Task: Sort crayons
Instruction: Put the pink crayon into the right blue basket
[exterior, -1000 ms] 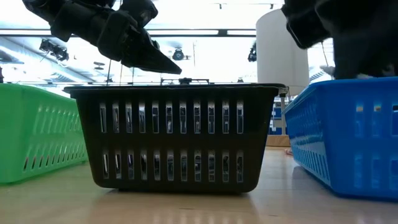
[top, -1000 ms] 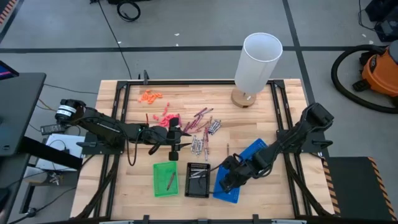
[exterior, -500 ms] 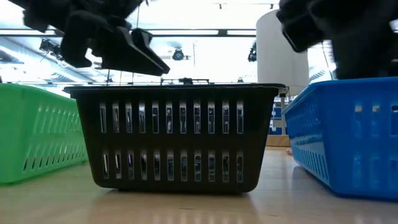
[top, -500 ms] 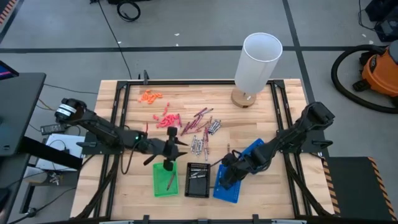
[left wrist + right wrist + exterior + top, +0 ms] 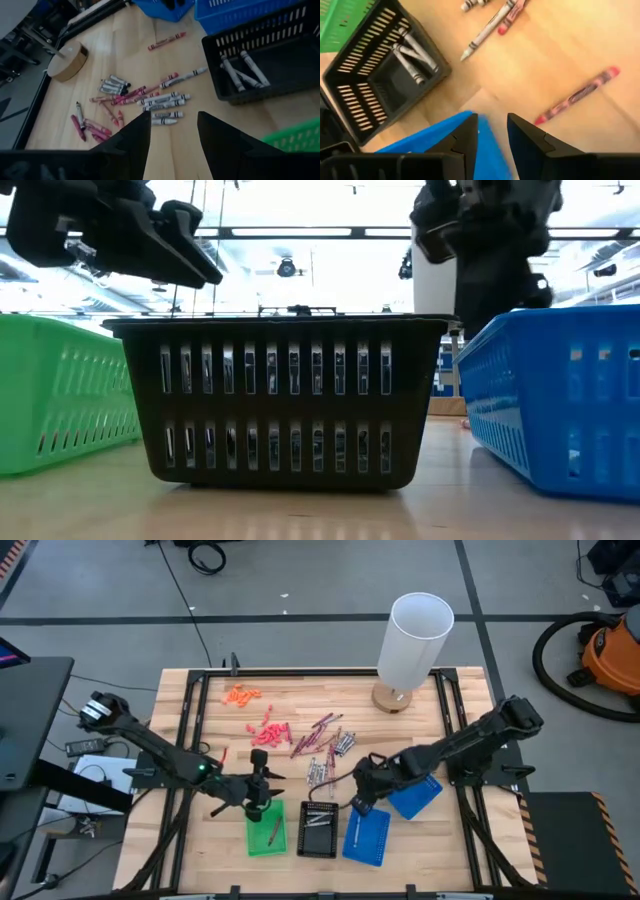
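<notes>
Crayons (image 5: 322,745) lie scattered at the middle of the desk (image 5: 220,840), maroon and grey mixed; we see three grey ones in the black tray (image 5: 318,829) at 6 o'clock and one in the green tray (image 5: 265,830) at 7. The blue tray (image 5: 367,837) sits beside the black one. Our left claw (image 5: 257,810) hangs wide and empty above the green tray's far edge. Our right claw (image 5: 358,802), partly open and empty, hovers over the blue tray's far end.
</notes>
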Robot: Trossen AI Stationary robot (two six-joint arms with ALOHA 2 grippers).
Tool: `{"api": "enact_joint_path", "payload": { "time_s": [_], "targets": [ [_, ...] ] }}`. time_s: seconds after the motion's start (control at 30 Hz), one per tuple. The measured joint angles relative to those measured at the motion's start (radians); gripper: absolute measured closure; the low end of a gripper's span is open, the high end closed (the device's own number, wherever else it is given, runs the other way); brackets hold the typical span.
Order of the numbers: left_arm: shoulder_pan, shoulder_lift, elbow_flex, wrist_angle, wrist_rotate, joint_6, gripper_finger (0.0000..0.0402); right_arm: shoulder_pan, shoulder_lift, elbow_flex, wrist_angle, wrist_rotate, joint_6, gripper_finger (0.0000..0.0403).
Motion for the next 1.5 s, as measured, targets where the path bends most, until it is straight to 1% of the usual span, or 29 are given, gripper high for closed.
{"api": "enact_joint_path", "payload": {
  "time_s": [0.1, 0.2, 0.4, 0.5, 0.7, 0.83, 0.93, 1.13, 1.2, 1.33, 1.5],
  "targets": [
    [0.000, -0.010, -0.013, 0.015, 0.000, -0.016, 0.0228, -0.039, -0.006, 0.000, -0.003, -0.018, -0.065, 0.0290],
    [-0.002, -0.016, -0.071, 0.067, 0.000, -0.026, 0.0228, -0.065, -0.022, 0.000, 0.008, -0.042, -0.109, 0.0290],
    [-0.003, -0.038, -0.154, 0.200, 0.000, -0.033, 0.0228, -0.103, -0.042, 0.000, -0.050, -0.047, -0.123, 0.0290],
    [-0.003, -0.077, -0.197, 0.237, -0.016, -0.035, 0.0228, -0.119, -0.042, 0.000, -0.111, -0.026, -0.102, 0.0290],
    [-0.003, -0.215, -0.269, 0.241, -0.056, -0.040, 0.0228, -0.164, -0.040, 0.001, -0.161, -0.022, -0.072, 0.0285],
    [0.003, -0.295, -0.312, 0.288, -0.065, -0.023, 0.0228, -0.201, -0.040, 0.001, -0.220, -0.038, -0.048, 0.0268],
    [0.003, -0.325, -0.350, 0.333, -0.064, -0.018, 0.0228, -0.221, -0.038, 0.001, -0.254, -0.042, -0.046, 0.0250],
    [0.004, -0.321, -0.444, 0.533, -0.067, 0.023, 0.0228, -0.246, -0.037, 0.001, -0.265, -0.039, -0.013, 0.0217],
    [0.005, -0.321, -0.464, 0.573, -0.067, 0.030, 0.0228, -0.248, -0.032, 0.001, -0.264, -0.034, -0.012, 0.0210],
    [0.005, -0.321, -0.467, 0.585, -0.067, 0.030, 0.0228, -0.248, -0.001, 0.001, -0.261, -0.001, -0.019, 0.0205],
    [0.005, -0.321, -0.467, 0.584, -0.067, 0.029, 0.0228, -0.254, 0.013, 0.000, -0.269, -0.012, 0.001, 0.0207]
  ]
}}
